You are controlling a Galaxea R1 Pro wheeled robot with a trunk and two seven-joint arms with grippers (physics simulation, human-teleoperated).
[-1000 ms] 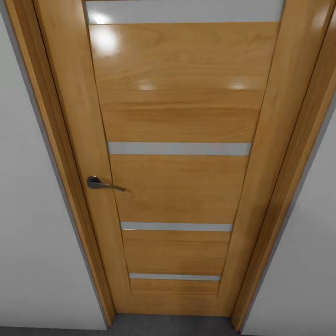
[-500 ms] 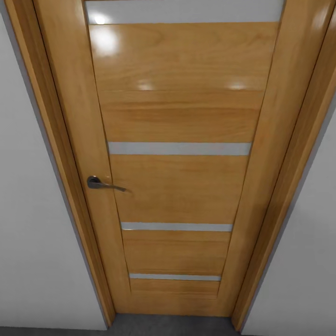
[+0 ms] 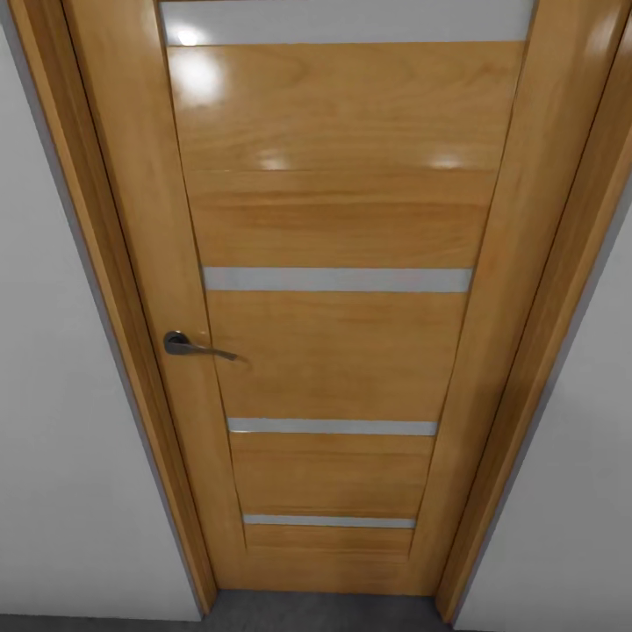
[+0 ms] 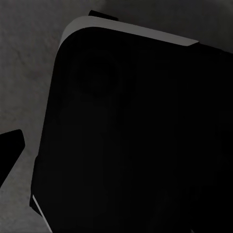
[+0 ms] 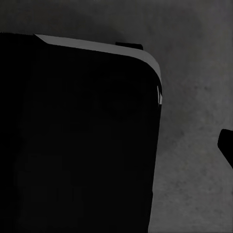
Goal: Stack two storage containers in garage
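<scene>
Storage containers: not visible from the head or either wrist, location unknown. Head cam faces a closed wooden door (image 3: pixel 338 290) with frosted glass strips and a grey lever handle (image 3: pixel 195 346) on its left side, white wall (image 3: pixel 53 439) either side, strip of dark grey floor (image 3: pixel 316 610) at its foot. Both wrist cams look at a black rounded body (image 4: pixel 141 141) over grey concrete. Pincer state: can't tell, either arm
</scene>
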